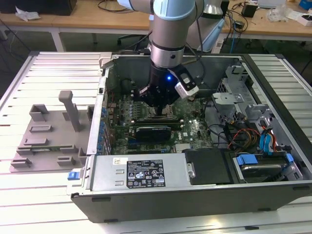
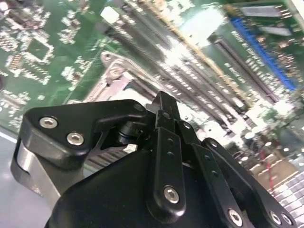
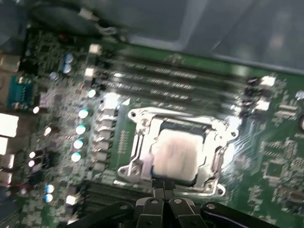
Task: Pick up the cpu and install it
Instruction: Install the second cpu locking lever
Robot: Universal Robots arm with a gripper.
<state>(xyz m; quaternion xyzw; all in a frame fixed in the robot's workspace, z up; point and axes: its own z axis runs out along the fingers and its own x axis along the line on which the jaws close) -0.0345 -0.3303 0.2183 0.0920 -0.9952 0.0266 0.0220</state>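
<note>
First wrist view: cpu (image 3: 176,155) seated in socket frame (image 3: 142,124); end effector (image 3: 165,186) fingers together at edge

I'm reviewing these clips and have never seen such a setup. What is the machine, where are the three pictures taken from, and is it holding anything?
A grey robot arm reaches into an open grey metal computer case lying on a slatted table. The exterior view is from a camera off the arm; both wrist views ride on it. Its black gripper hangs over the green circuit board. The pale silver square cpu lies inside the metal socket frame, the gripper's shut fingers at its edge. A grey plastic fixture tray sits outside the case.
</note>
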